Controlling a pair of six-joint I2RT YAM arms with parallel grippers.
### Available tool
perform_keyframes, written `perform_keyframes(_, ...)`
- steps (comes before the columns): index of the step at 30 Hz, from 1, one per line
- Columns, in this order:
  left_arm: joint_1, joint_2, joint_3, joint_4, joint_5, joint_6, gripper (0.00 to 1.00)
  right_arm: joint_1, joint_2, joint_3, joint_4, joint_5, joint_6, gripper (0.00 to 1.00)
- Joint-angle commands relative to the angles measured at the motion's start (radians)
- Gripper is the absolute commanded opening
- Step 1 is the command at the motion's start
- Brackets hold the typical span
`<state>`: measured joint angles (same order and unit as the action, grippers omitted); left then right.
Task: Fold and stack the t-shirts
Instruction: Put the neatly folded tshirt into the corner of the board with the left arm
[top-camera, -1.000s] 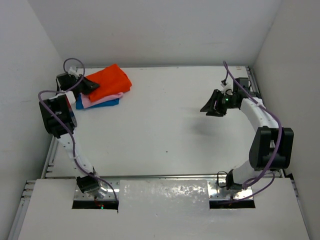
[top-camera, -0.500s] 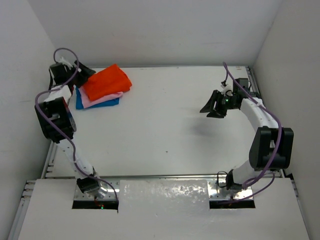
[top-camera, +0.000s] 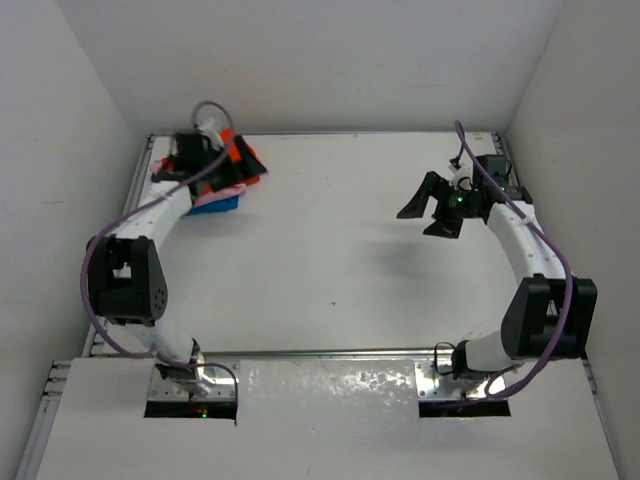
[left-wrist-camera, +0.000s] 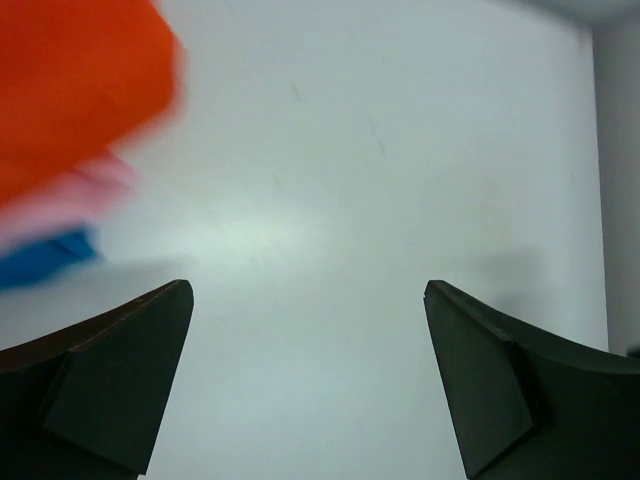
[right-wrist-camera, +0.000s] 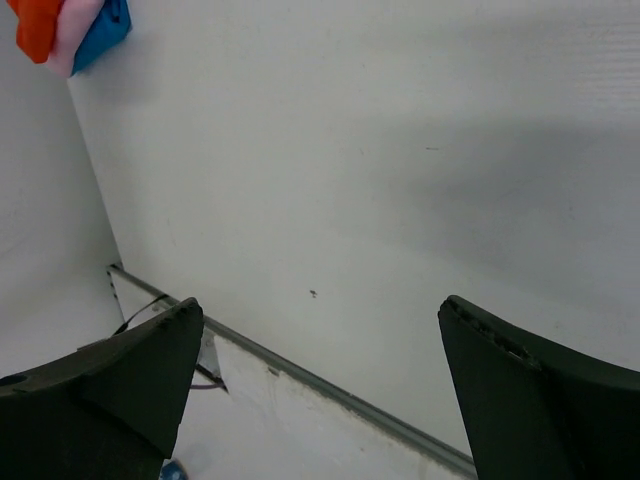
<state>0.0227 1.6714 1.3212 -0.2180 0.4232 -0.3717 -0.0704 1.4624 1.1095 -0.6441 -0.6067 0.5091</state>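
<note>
The t-shirts lie folded in one stack at the table's back left: the orange-red one on top, the pink one under it, the blue one at the bottom. My left gripper hovers over the stack's right edge, open and empty. In the left wrist view the orange, pink and blue layers show blurred at the upper left, apart from the left gripper. My right gripper hangs open over the table's right half, holding nothing. The stack shows far off in the right wrist view.
White walls close in the table on the left, back and right. A metal rail runs along the table's near edge, and another along its right side. The arm bases sit at the near edge.
My left arm swung from the stack's left side across to its right edge and its jaws opened. The right gripper opened wider and lifted slightly.
</note>
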Motion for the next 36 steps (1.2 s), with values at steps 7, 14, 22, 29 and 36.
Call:
perform_keyframes(7,-0.392,-0.223,-0.226,0.042,-0.104,-0.116,1.00,-0.003,-0.106,-0.028,-0.052,0.087,0.006,0.99)
perform_keyframes(14,-0.422,-0.211,-0.157,0.022,-0.107,-0.104,1.00,-0.003,-0.128,-0.020,-0.103,0.096,-0.032,0.99)
perform_keyframes(22,-0.438,-0.196,-0.128,0.043,-0.084,-0.134,1.00,-0.002,-0.128,-0.002,-0.098,0.059,-0.041,0.99)
perform_keyframes(29,-0.441,-0.191,-0.106,0.028,-0.083,-0.113,1.00,-0.002,-0.123,0.015,-0.060,0.044,-0.009,0.99)
perform_keyframes(36,-0.443,-0.196,-0.108,0.025,-0.069,-0.099,1.00,-0.002,-0.126,0.003,-0.037,0.033,0.006,0.99)
